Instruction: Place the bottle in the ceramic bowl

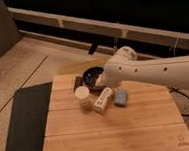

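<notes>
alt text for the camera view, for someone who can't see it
A white robot arm reaches from the right over a wooden table, its pincer above the dark ceramic bowl. In front of the bowl sit a cream cup, the white bottle lying on the wood, and a small blue block, left to right.

White robot arm (158, 74) reaches from the right across a wooden worktop (113, 133); its hand (98, 80) hangs over the dark ceramic bowl (89, 74). Nearer, in a row: upright cream cup (82, 97), lying white bottle (103, 99), blue block (121, 97).
</notes>
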{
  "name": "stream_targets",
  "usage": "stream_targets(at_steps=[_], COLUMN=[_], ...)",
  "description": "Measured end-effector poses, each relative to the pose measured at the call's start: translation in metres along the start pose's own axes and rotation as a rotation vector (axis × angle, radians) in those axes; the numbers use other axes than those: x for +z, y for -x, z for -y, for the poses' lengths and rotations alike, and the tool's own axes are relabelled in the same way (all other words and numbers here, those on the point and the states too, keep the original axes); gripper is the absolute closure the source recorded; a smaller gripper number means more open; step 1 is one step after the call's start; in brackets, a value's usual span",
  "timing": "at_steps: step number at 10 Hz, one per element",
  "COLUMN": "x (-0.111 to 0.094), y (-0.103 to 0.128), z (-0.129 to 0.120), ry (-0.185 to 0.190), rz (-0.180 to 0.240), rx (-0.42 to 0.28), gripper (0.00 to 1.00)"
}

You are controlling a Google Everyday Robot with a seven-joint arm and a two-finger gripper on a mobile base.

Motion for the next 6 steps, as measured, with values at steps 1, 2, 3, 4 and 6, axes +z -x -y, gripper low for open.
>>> stream_targets(at_steps=[1, 2, 3, 4, 6], x=[0.015, 0.029, 0.039, 0.049, 0.071], y=[-0.005, -0.005, -0.005, -0.003, -0.002], z=[0.006, 0.011, 0.013, 0.012, 0.005], ry=[-0.003, -0.012, -0.017, -0.021, -0.021], rz=[-0.030, -0.055, -0.071, -0.086, -0.120], rx=[-0.004, -0.008, -0.012, -0.018, -0.040], gripper=[0.35, 0.35, 0.35, 0.35, 0.35])
